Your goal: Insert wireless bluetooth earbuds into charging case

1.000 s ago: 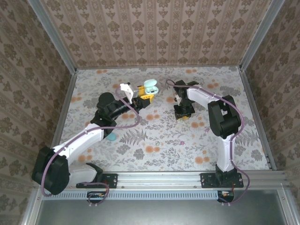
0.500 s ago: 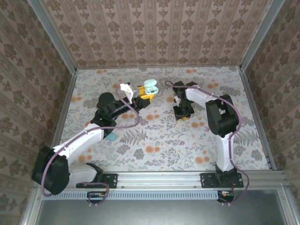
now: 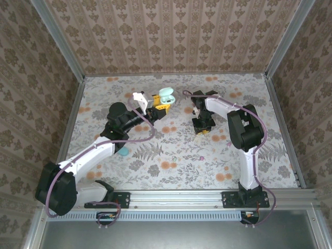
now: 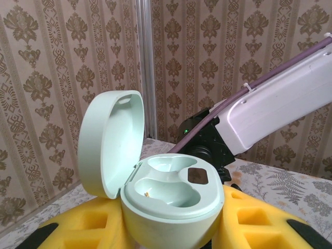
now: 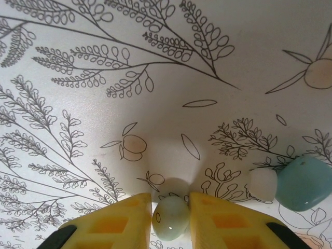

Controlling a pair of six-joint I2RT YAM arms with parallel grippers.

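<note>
Left gripper [image 4: 171, 231]: closed on the charging case [image 4: 171, 199], with one of the left pads [image 4: 249, 218] on each side of the case body.
Charging case: mint green and held up off the table [image 3: 171, 166], at the far side and a little left of centre. It sits roughly level in the grip.
Lid [image 4: 111, 142]: swung open and standing up on the left of the case body in the left wrist view. The moulded wells face up, and there is a dark patch on the flat face beside them.
Right gripper [image 5: 171, 205]: pointed down at the table, right of centre and well apart from the case. Its jaws are drawn in on the earbud [image 5: 171, 218].
Earbud: pale green and rounded, sitting between the right pads [image 5: 116, 223] and apparently touching both. It is at table level; whether it is lifted off the surface I cannot tell.
Second earbud [image 5: 303, 181]: blue-green with a white tip, lying loose on the table just to the right of the right gripper in the right wrist view. Nothing is touching it.
Right arm [image 4: 280, 114]: white link with a purple cable, seen beyond the open case from the left wrist view.
Table: pale floral cloth with patterned walls [image 3: 171, 36] on three sides.
</note>
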